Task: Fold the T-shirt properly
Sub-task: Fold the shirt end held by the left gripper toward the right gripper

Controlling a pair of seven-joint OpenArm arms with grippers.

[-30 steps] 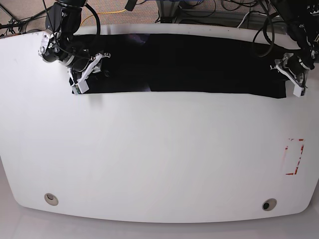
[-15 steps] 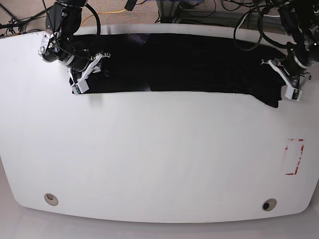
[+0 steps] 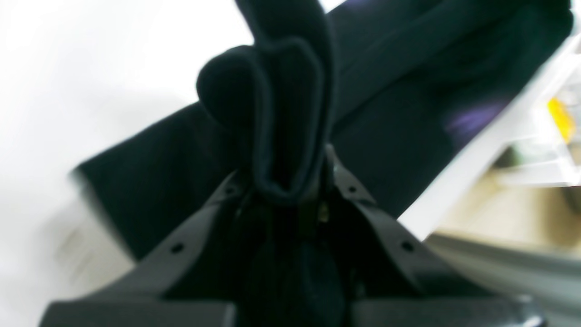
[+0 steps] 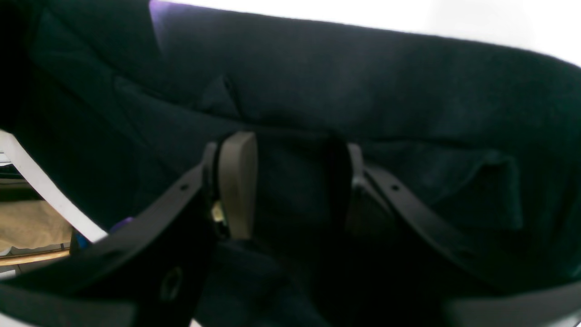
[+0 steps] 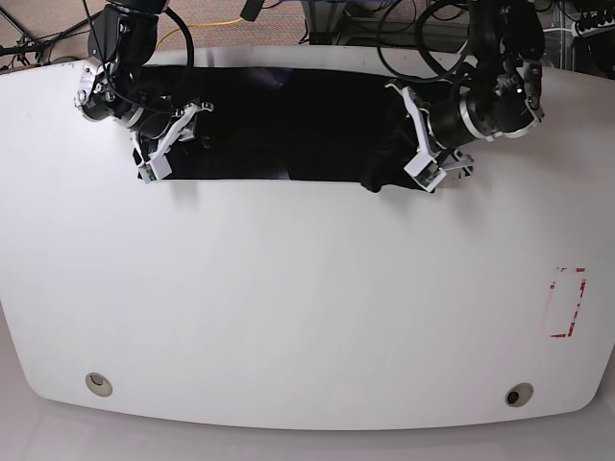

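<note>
Near edge and middle of the table bare white, save a red-marked patch toward one side and two round fittings at the near corners. Further back, one shirt, black, stretched in a band along the far edge. Two arms, two grippers, one on each end of the band.

Left gripper clamped tight on the shirt's end: in the left wrist view a thick roll of several layers bunched between the closed jaws, lifted off the table. End carried inward over the body of the shirt, likely to lay one half across the other in a widthwise fold.

Right gripper at the opposite end, held still above the table near the far corner. Jaws partly open in the right wrist view, one pale pad showing, fabric lying between and beneath them; whether pinched or not, cannot tell. Probably an anchor, to keep that end from dragging during the fold.
</note>
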